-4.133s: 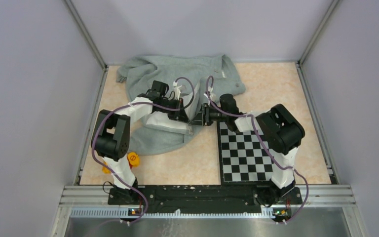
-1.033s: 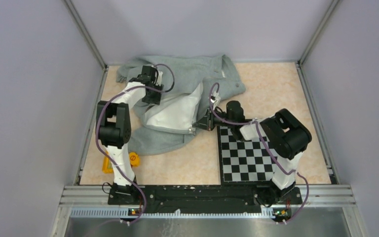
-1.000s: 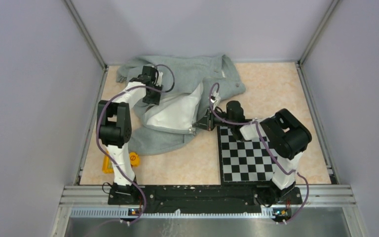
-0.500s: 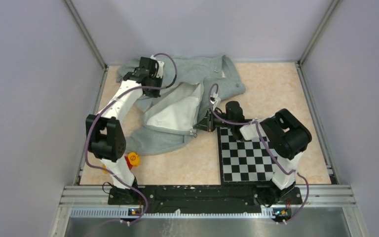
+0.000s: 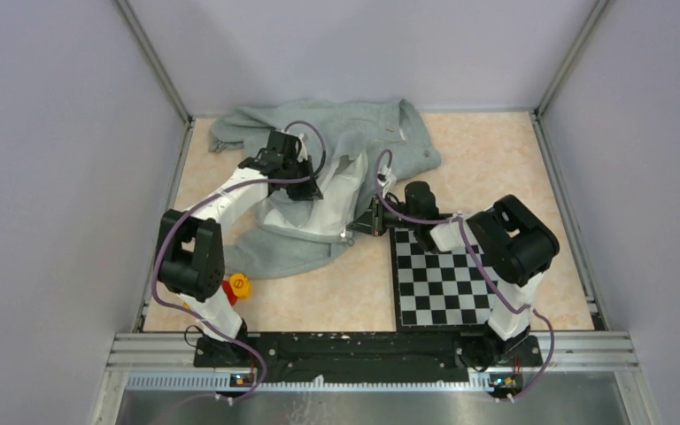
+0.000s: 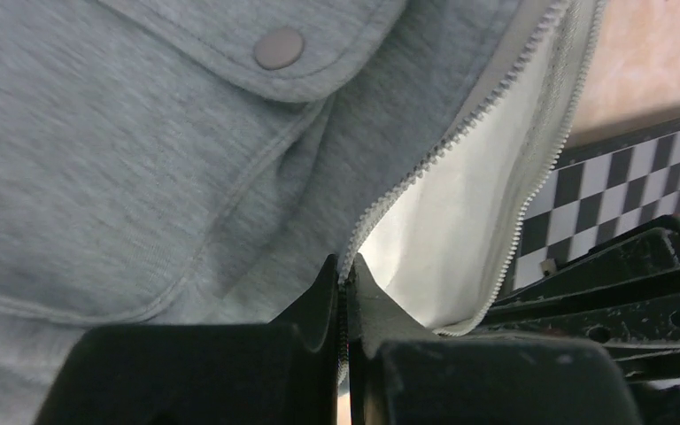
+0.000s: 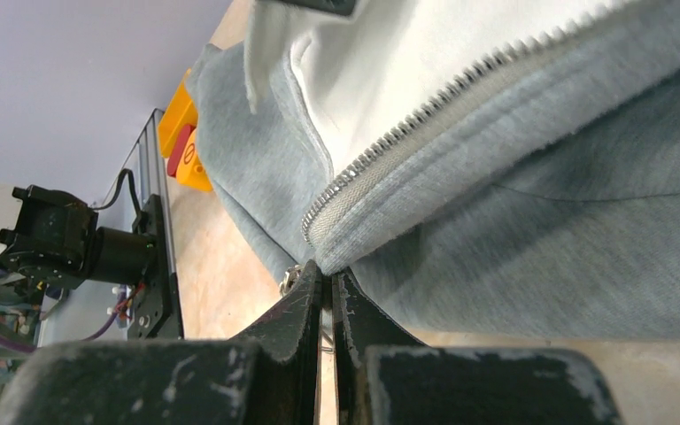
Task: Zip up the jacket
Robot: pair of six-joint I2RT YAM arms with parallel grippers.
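While your right gripper (image 7: pixel 326 282) clamps the hem corner of the jacket (image 5: pixel 336 133) beside the chessboard (image 5: pixel 443 274), your left gripper (image 6: pixel 343 288) pinches the zipper (image 6: pixel 460 133) edge farther up, likely holding it taut for aligning; the garment lies open left of centre toward the back of the table (image 5: pixel 496 150).

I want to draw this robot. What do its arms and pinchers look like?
The left arm and right arm have white links joined by chunky black joints. A purple cable loops along each. The left gripper and right gripper are black with two flat fingers; the right one's look scuffed.
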